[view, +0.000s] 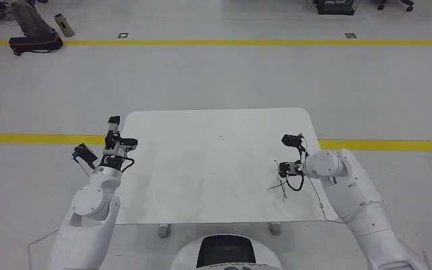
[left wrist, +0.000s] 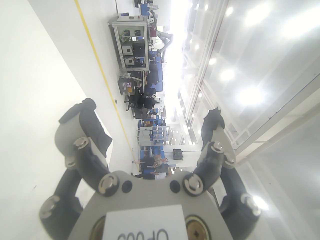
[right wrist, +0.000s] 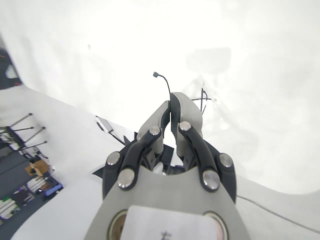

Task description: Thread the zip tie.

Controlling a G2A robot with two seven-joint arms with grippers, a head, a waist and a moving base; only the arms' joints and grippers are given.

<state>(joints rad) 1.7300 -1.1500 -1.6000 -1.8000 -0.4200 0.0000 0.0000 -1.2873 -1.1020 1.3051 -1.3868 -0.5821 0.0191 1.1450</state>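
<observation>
1. Gripping a thin, smooth, black plastic zip tie (right wrist: 169,88) in the right hand (right wrist: 170,106), with the ribbed dark rubber pads (right wrist: 175,111) pressing tight together on its narrow strap.
2. Curving away from those fingertips in a slim arc and ending in a small, blocky square head.
3. Hovering with that tie over the right part of the white, matte, round-cornered surface (view: 216,162), close to its right edge.
4. Lying on the surface just beside the right hand (view: 287,169): a few thin black strands (view: 279,183), crossing one another and too fine to count.
5. Holding the left hand (left wrist: 151,108) spread wide and gripping nothing, its black-padded grey metal fingers well apart.
6. Sitting at the surface's left edge, the left hand (view: 120,133) well apart from the right hand and the tie.
</observation>
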